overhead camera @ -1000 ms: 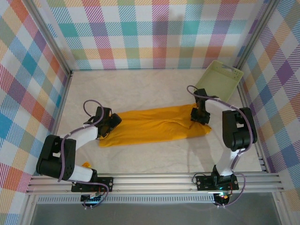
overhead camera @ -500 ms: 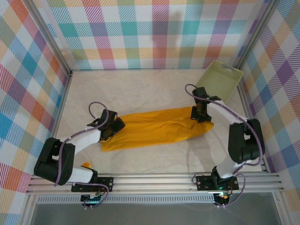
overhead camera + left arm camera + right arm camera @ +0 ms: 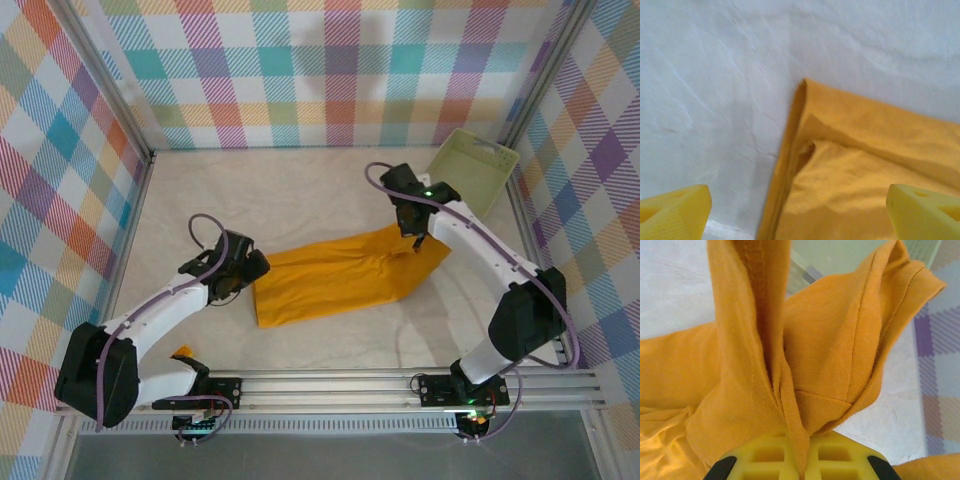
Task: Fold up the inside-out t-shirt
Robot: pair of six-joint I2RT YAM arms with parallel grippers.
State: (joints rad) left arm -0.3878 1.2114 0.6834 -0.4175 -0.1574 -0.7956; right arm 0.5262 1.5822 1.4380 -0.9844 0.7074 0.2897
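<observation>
The mustard-orange inside-out t-shirt (image 3: 330,280) lies as a long folded band across the middle of the white table. My right gripper (image 3: 417,238) is shut on a bunched fold of the shirt's right end (image 3: 805,405) and holds it raised, so the cloth hangs in pleats from the jaws. My left gripper (image 3: 248,270) sits at the shirt's left end. It is open, and its yellow fingertips (image 3: 675,210) stand wide apart over the folded left edge of the shirt (image 3: 850,165). The neck label is hidden.
The pale green plastic basket (image 3: 470,170) leans in the back right corner, close behind the right gripper, and its rim (image 3: 850,255) shows past the lifted cloth. Plaid walls enclose the table. A small orange item (image 3: 183,352) lies by the left arm's base.
The right gripper has moved up, lifting the shirt's right end. The left gripper has risen a little, and the shirt's left end now lies further right, so the band is shorter.
</observation>
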